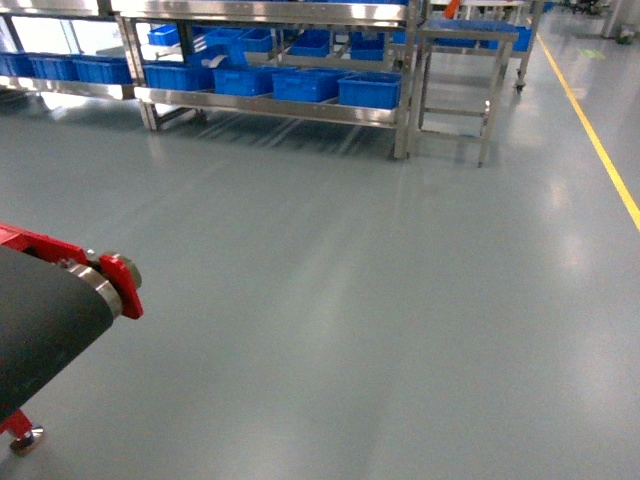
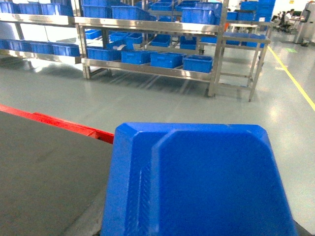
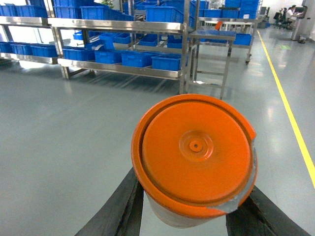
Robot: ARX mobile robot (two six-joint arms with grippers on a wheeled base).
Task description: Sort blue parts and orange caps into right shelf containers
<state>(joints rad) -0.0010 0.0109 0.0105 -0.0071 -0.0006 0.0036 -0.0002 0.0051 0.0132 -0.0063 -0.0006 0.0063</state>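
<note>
A grey workshop floor [image 1: 350, 300] is recorded, with the shelf containers [image 1: 305, 85] well apart at twelve o'clock. An orange cap [image 3: 195, 150] is clamped in the right gripper [image 3: 194, 216]. A blue part [image 2: 202, 182] fills the left wrist view; the left gripper is holding it.

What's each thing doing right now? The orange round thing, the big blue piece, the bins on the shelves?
orange cap: held between the right gripper's fingers, flat face toward the camera.
blue part: carried right in front of the left wrist camera.
blue crates: open-topped, sitting in rows on the steel shelf.
</note>
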